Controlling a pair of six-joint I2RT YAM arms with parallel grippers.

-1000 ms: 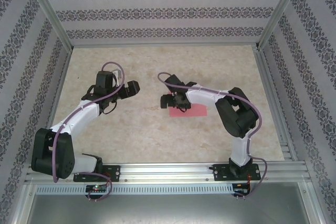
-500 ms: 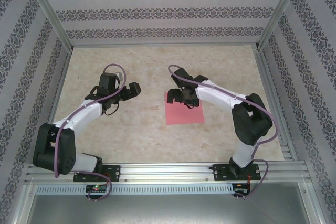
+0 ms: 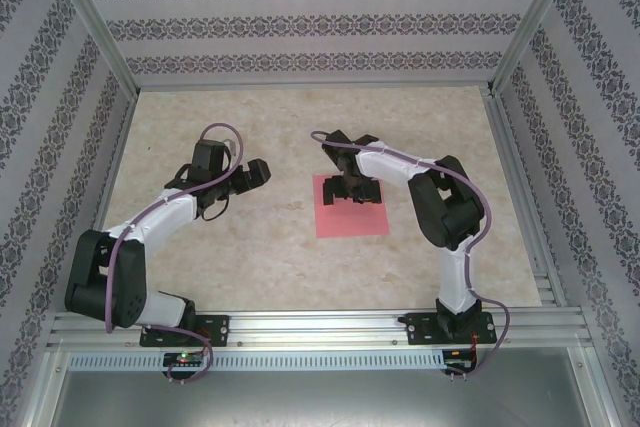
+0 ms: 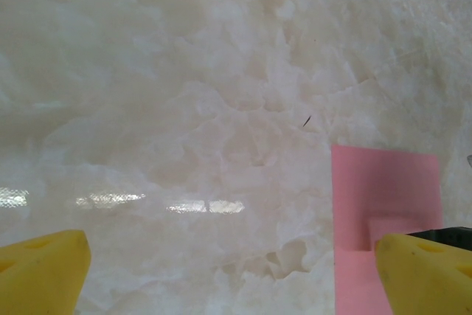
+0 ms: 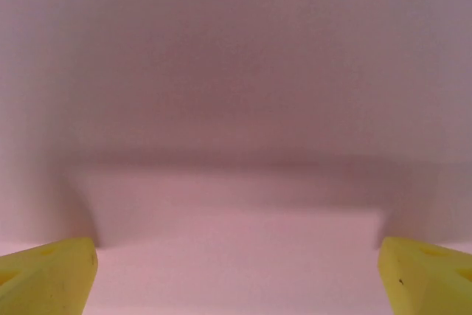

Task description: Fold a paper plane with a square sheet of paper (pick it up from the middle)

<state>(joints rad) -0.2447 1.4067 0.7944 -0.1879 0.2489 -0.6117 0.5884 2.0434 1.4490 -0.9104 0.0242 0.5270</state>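
The square sheet of paper [image 3: 352, 215] is pink-red and lies flat on the marble table, right of centre. My right gripper [image 3: 349, 187] hovers over its far edge, jaws wide open, and from the right wrist the paper [image 5: 236, 108] spreads close beneath the yellow fingertips [image 5: 48, 271]. My left gripper [image 3: 256, 175] stands open to the left of the sheet, apart from it. In the left wrist view the paper [image 4: 383, 204] lies at the right, partly behind the right yellow fingertip [image 4: 424, 274]. Nothing sits between either pair of fingers.
The pale marble tabletop [image 3: 240, 237] is fenced by patterned walls [image 3: 300, 17] at the back and sides. An aluminium rail [image 3: 320, 327] carrying both arm bases runs along the near edge.
The sheet, which showed only as a narrow strip under the right gripper, now lies spread flat as a full square. The right gripper has moved right over its far edge. The left arm barely moved.
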